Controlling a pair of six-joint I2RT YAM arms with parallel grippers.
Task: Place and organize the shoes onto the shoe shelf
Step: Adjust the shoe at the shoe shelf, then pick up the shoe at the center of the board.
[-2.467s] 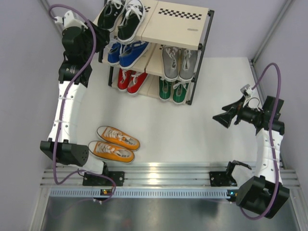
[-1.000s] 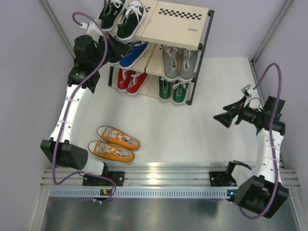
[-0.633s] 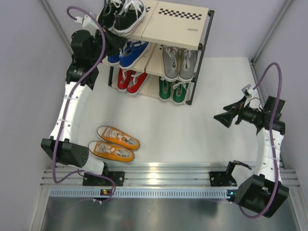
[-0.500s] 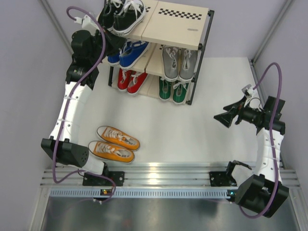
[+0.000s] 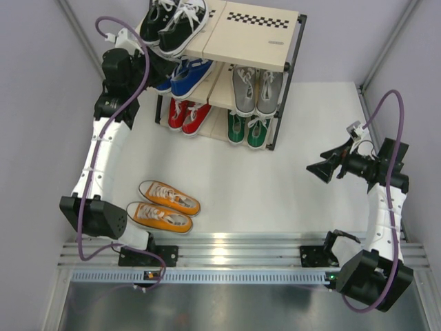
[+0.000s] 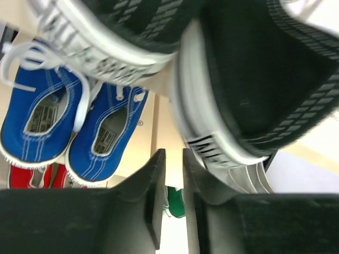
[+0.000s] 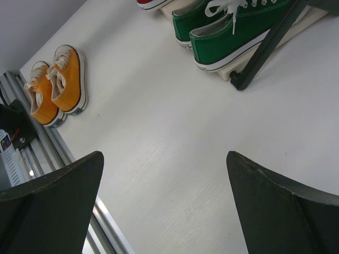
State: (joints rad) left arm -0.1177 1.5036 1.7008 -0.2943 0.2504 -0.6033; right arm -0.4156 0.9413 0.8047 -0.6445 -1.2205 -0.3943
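The shoe shelf (image 5: 256, 36) stands at the back. The black pair (image 5: 173, 17) lies on its top tier at the left, hanging over the edge. The blue pair (image 5: 183, 73) and grey pair (image 5: 256, 89) are on the middle tier. The red pair (image 5: 187, 114) and green pair (image 5: 248, 129) are on the bottom tier. The orange pair (image 5: 165, 205) lies on the floor. My left gripper (image 5: 156, 66) is shut and empty just under the black soles (image 6: 254, 79), beside the blue pair (image 6: 69, 127). My right gripper (image 5: 318, 170) is open and empty, away from the shelf.
The right half of the top tier is bare wood with a checkered strip (image 5: 257, 20). The right wrist view shows the orange pair (image 7: 58, 84), the green pair (image 7: 233, 26) and the shelf's black leg (image 7: 265, 47). A metal rail (image 5: 227, 248) runs along the near edge.
My left gripper has moved to the right under the top tier's edge. The black pair has shifted further back and turned on the top tier. The right arm has not moved.
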